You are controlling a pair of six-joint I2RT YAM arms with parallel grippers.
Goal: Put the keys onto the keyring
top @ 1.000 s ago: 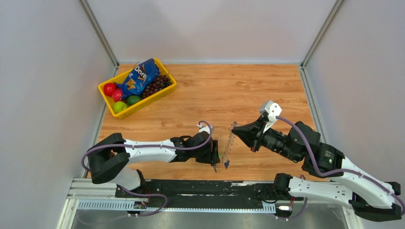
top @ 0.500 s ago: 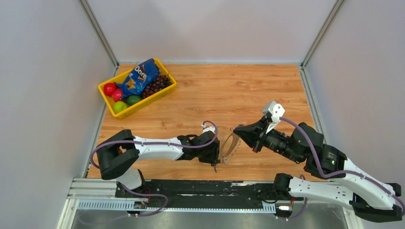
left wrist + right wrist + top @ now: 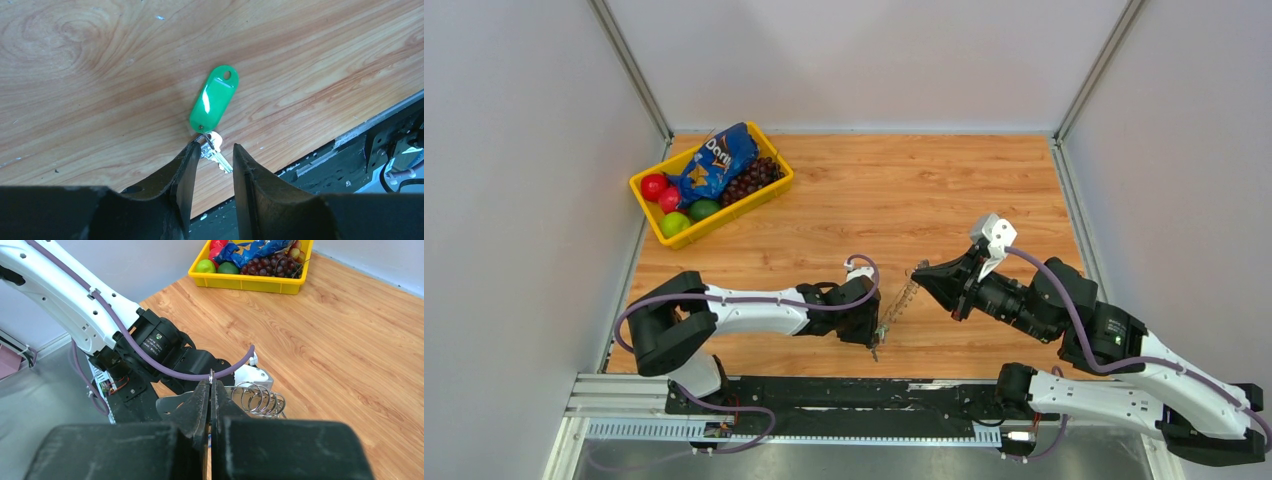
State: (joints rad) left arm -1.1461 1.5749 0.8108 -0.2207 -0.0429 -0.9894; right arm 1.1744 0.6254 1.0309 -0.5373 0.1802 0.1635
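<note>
The keys point(image 3: 216, 156) lie on the wooden table near its front edge, a small silver key joined to a bright green tag point(image 3: 214, 98). My left gripper point(image 3: 216, 150) is low over them, partly open, and the key lies in the gap by the left fingertip point(image 3: 192, 150). My right gripper point(image 3: 211, 382) is shut on the thin rim of the keyring point(image 3: 211, 374), held on edge above the table. Several small silver rings point(image 3: 257, 399) hang along it. In the top view the keyring point(image 3: 897, 302) slants from the right gripper point(image 3: 921, 272) down toward the left gripper point(image 3: 872, 335).
A yellow bin point(image 3: 724, 215) at the back left holds a blue chip bag, grapes and round fruit. The table's front edge and the black rail point(image 3: 824, 395) run just in front of the left gripper. Grey walls close in the left, right and back.
The left gripper's jaws have narrowed around the key. The keyring's lower end has swung left toward the left gripper, and the right gripper has barely moved.
</note>
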